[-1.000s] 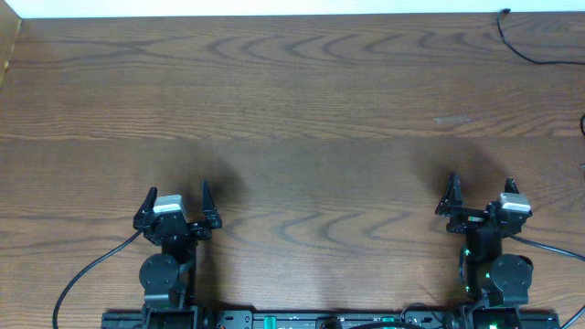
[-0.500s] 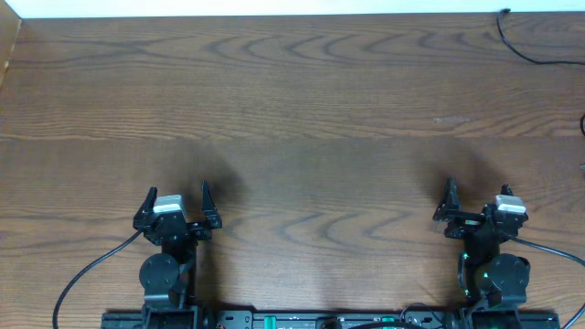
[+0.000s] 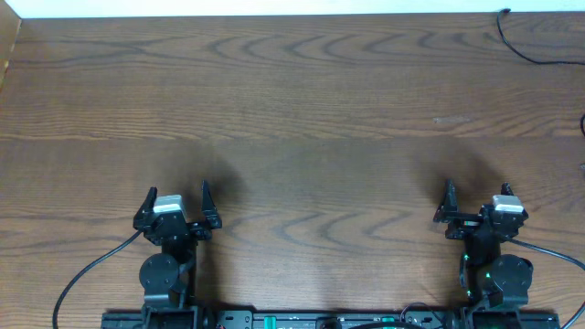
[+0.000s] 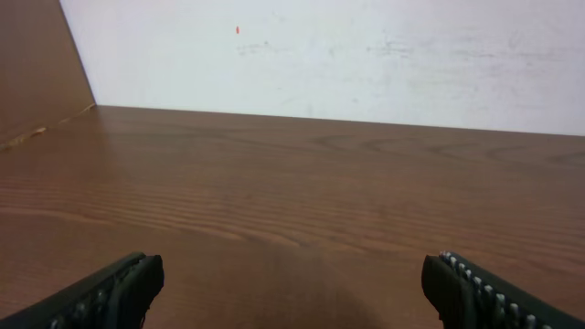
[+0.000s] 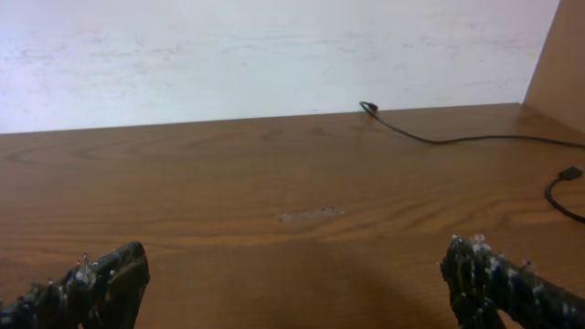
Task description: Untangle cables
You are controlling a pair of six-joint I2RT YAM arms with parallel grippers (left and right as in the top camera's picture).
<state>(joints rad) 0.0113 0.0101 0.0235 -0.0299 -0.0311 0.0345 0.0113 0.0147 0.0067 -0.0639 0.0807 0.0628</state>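
- Overhead view: the wooden table [image 3: 292,110] fills the frame. Its broad bare surface stretches ahead of both tools to the far edge.
- A white wall [image 4: 320,55] stands beyond the far edge, straight ahead of each wrist camera. A brown side panel [image 5: 558,55] rises ahead and to the right of the right tool.
- The left gripper [image 3: 176,192] sits at the near edge, its jaws spread wide and nothing between them. In the left wrist view only bare wood lies between its two fingertips [image 4: 137,274].
- The right gripper [image 3: 477,195] sits at the near edge too, well apart from the left one. Its jaws are likewise released, wide and empty; the right wrist view shows its fingertips [image 5: 123,265] with clear wood between them.
- A long thin black cable [image 3: 523,46] lies far ahead and to the right of the right gripper, by the far right corner. It is well apart from both tools, and one end reaches almost to the wall.
- A second black cable [image 5: 559,192] curves in at the table's right edge, ahead-right of the right gripper and nearer than the first, with a small plug end.
- A faint pale scuff [image 5: 311,215] marks the wood straight ahead of the right gripper.
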